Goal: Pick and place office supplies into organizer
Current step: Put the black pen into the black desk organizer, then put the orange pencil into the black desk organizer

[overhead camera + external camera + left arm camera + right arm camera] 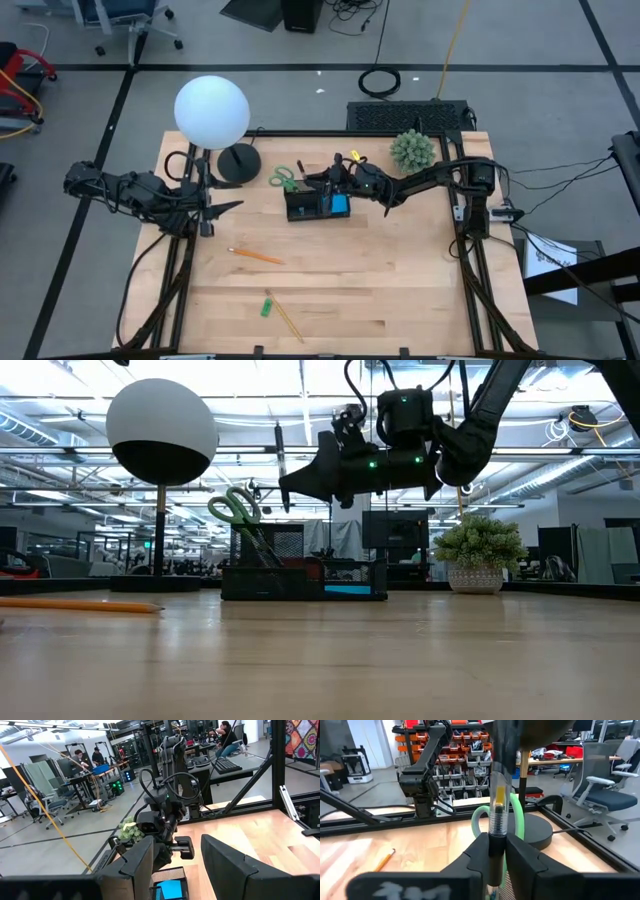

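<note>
The black organizer (pixel 318 207) stands mid-table with the green-handled scissors (pixel 284 180) upright in its left end and a blue sticky pad (pixel 341 205) in its right end. My right gripper (pixel 335 180) hovers over it, shut on a clear pen (pixel 497 805). At the table's left, my left gripper (pixel 232 207) waits open in the air with nothing between its fingers. An orange pencil (pixel 256 257), a green eraser (pixel 267 306) and a yellow pencil (pixel 288 320) lie flat on the table nearer the front. My right gripper pinches the pen's black grip between its two fingers, below the spring. The fingers reach in level from the table's right and lie across the pen. The pen stands upright above the organizer; its lower end shows below the fingers.
A lamp with a white globe (pixel 211 110) and a round black base (pixel 238 162) stands at the far left. A green spiky plant (pixel 412 150) sits at the far right beside my right arm. Bare wood lies between the organizer and the front edge.
</note>
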